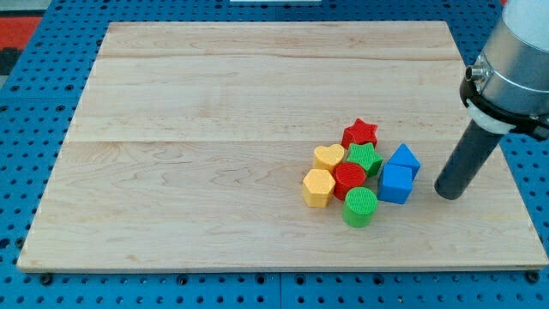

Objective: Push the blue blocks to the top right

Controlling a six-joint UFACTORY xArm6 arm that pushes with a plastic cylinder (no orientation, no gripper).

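Two blue blocks sit close together at the right of a cluster: a blue cube [395, 183] and a blue wedge-like block [404, 158] just above it. My tip [448, 192] rests on the board a short way to the right of the blue cube, apart from it. The rod rises up and to the view's right.
The cluster left of the blue blocks holds a red star [360, 133], a green star [364, 158], a yellow heart [328, 156], a red cylinder [349, 179], a yellow hexagon [317, 187] and a green cylinder [360, 207]. The wooden board [214, 112] ends near the right.
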